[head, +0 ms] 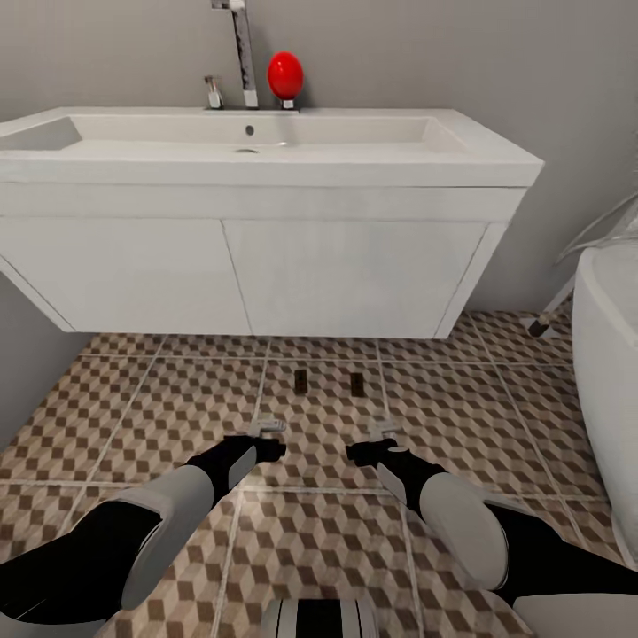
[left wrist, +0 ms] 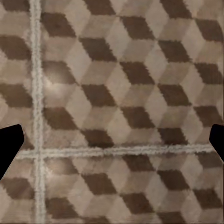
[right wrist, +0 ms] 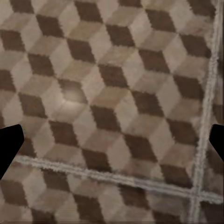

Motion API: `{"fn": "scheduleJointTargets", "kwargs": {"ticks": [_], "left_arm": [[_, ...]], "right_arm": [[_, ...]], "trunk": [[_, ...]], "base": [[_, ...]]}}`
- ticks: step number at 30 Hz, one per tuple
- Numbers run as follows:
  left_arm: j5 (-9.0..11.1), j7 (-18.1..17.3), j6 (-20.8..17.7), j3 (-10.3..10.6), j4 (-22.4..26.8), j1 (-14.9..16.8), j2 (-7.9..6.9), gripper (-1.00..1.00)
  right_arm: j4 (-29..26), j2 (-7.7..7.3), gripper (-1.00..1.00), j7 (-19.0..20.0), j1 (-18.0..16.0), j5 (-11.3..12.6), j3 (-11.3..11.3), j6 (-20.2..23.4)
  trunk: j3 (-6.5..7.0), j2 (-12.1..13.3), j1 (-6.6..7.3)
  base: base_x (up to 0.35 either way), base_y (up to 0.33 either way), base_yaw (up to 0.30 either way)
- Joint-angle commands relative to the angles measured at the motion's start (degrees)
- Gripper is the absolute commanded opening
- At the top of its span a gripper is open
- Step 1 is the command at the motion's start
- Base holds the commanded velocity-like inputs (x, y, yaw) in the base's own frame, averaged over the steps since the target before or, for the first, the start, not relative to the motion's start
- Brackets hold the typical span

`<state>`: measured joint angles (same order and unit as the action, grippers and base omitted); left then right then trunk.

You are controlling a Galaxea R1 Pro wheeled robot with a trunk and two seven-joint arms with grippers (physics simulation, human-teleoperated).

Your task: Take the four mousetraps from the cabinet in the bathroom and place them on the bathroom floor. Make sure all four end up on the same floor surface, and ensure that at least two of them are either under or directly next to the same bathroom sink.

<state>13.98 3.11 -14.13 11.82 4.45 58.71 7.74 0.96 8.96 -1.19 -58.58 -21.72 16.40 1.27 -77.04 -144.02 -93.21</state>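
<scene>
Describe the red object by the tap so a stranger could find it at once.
Start at the long white rectangular sink on its white cupboard base. On its back ledge, against the grey wall, beside the tall chrome tap, stands a glossy red egg-shaped object. It is the one brightly coloured thing there.

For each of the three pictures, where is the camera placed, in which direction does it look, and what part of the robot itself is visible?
Head view: from the robot's head, forward and down at the sink, two mousetraps on the bathroom floor; both arms, left tool and right tool show.
Left wrist view: near the left tool, straight down at floor tiles; dark fingertips at both edges.
Right wrist view: near the right tool, down at tiles; dark fingertips at the edges.
Shared: all views show the same cube-patterned floor with pale grout.
</scene>
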Motion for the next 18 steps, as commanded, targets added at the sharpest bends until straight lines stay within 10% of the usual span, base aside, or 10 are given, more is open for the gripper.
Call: {"fn": "scheduleJointTargets", "kwargs": {"ticks": [1, 18], "left_arm": [[0.61, 0.30, -1.28, 0.48, 0.12, 0.00, 0.01, 1.00], [0.65, 0.30, -7.86, 0.52, 0.21, 0.00, 0.11, 1.00]], "right_arm": [[0.08, 0.00, 1.00, -0.12, -0.05, -0.60, 0.48, 0.13], [0.27, 0.00, 1.00, -0.12, -0.05, -0.69, 0.48, 0.21]], "trunk": [[0.19, 0.00, 0.04], [3.96, 0.23, 0.48]], "base": [[-0.064, 0.000, 0.000], [-0.010, 0.000, 0.000]]}}
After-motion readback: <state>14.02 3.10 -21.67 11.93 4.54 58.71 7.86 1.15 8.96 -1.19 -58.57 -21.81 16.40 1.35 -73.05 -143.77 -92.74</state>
